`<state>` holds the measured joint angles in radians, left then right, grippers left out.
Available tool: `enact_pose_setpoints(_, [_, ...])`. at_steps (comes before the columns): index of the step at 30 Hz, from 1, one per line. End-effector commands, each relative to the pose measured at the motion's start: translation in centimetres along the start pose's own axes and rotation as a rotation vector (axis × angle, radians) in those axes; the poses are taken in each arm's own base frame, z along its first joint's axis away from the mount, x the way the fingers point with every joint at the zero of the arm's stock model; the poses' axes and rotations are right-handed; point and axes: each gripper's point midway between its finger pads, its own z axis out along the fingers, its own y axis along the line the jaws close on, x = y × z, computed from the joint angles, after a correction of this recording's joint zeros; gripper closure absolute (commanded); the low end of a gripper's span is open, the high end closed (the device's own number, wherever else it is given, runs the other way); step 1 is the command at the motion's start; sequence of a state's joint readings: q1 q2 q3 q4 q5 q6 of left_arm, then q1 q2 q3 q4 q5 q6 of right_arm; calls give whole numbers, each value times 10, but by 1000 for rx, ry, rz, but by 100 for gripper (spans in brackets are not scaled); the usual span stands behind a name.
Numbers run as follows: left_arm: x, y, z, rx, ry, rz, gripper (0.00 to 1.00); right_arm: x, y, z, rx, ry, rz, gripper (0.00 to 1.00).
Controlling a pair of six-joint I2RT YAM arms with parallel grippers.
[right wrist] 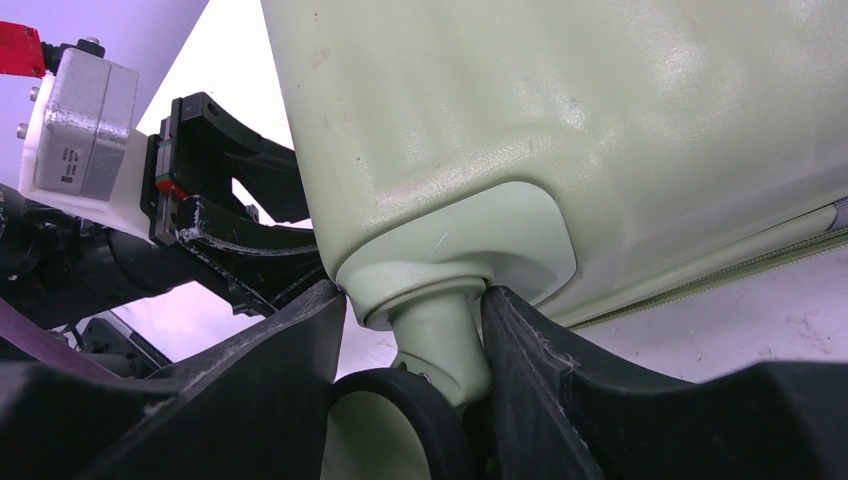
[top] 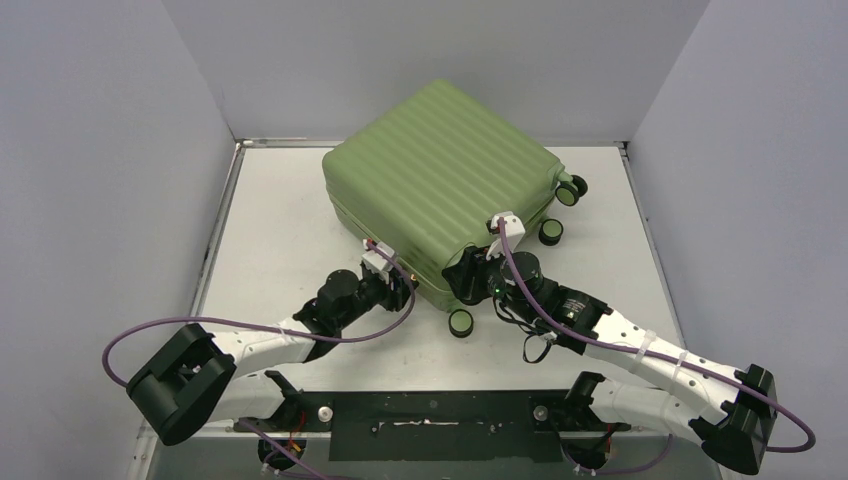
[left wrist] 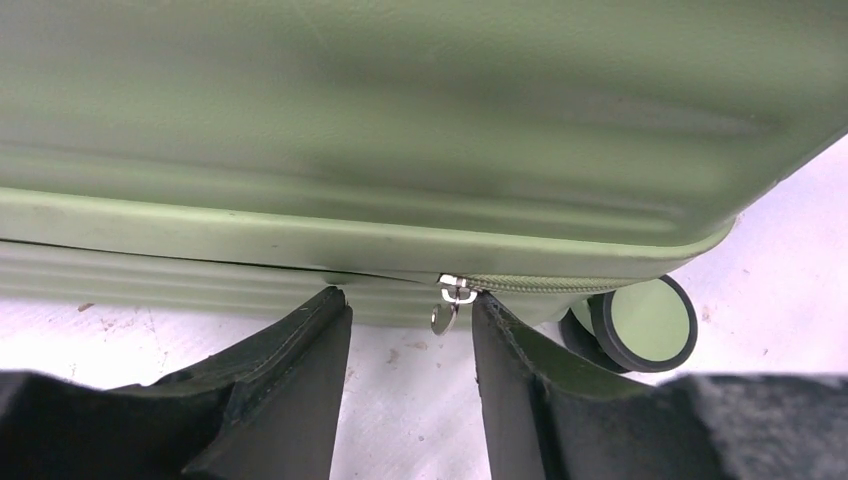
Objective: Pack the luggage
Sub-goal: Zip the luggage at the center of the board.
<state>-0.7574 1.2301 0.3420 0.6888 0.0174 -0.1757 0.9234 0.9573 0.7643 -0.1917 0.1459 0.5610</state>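
Your luggage [top: 440, 180] lies closed, ribbed shell up, at the back-middle of the table [top: 270, 230]. It is turned so one corner points toward the arm bases.

Your left gripper [left wrist: 410, 305] sits at the near left side, level with the zip seam. Its jaws stand apart. The zipper pull [left wrist: 445, 308] hangs in the gap, close to one finger [left wrist: 500, 350], not pinched.

Your right gripper [right wrist: 415, 300] is at the near corner, beside the shell. Its jaws are clamped on the wheel stem [right wrist: 440, 345], one finger on each side. The wheel [right wrist: 390, 430] sits between the fingers, nearer the wrist.
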Motion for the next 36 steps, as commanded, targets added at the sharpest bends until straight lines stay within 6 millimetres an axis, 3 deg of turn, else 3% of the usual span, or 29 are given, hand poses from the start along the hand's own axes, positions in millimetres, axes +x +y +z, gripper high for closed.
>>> enact_pose_setpoints(1, [-25,-7,6,33,-87,5,56,37,-4,-1,-18,133,-49,51])
enact_pose_setpoints(12, [-19,-9,8,51,-76,-8,75,41,-2,0,-26,145,-40,52])
enact_pose_setpoints(20, [-11,-13,3,71,-68,-17,100,44,-3,2,-22,155,-30,55])
enact_pose_setpoints(25, [-6,-20,-1,102,-60,-18,100,47,-3,4,-18,163,-22,56])
enact_pose_setpoints(36, [10,-49,-12,192,-24,-47,100,50,0,10,-20,173,0,71])
